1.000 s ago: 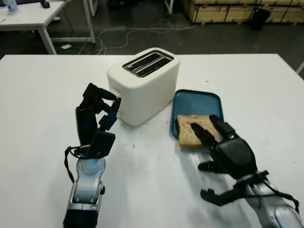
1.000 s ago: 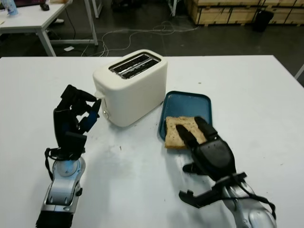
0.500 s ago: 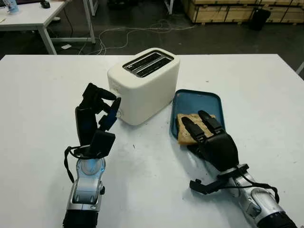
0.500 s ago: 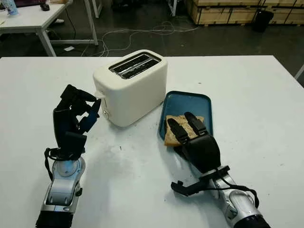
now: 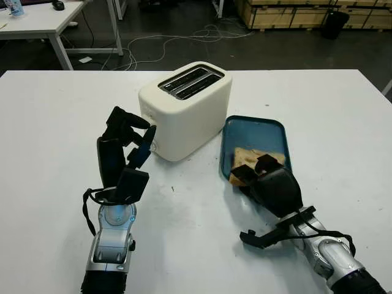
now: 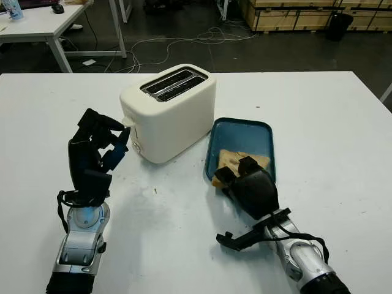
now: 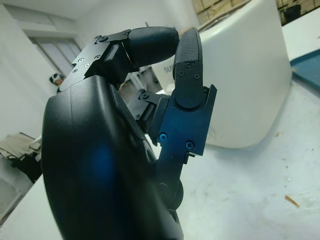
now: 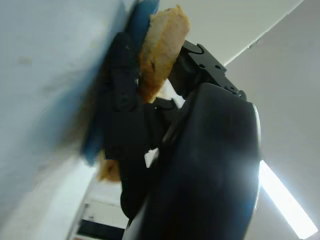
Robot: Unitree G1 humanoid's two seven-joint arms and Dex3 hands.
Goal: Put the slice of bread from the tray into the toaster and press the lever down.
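Note:
A white two-slot toaster (image 5: 184,110) stands mid-table, its small lever (image 6: 127,122) on the end facing my left hand. To its right lies a blue tray (image 5: 254,128) with the slice of bread (image 5: 246,157) at its near end. My right hand (image 5: 256,169) is closing on the slice, fingers over the top and thumb under the near edge. The right wrist view has the bread (image 8: 160,50) edge-on between the black fingers. My left hand (image 5: 127,142) is raised upright just left of the toaster (image 7: 245,75), curled and holding nothing.
The white table (image 5: 55,135) stretches wide on both sides. Beyond its far edge are a dark floor with cables (image 5: 184,40), another white table (image 5: 43,18) at the back left and wooden crates (image 5: 294,15) at the back right.
My right hand slid forward over the bread and its fingers curled down around the slice. The left hand has not moved.

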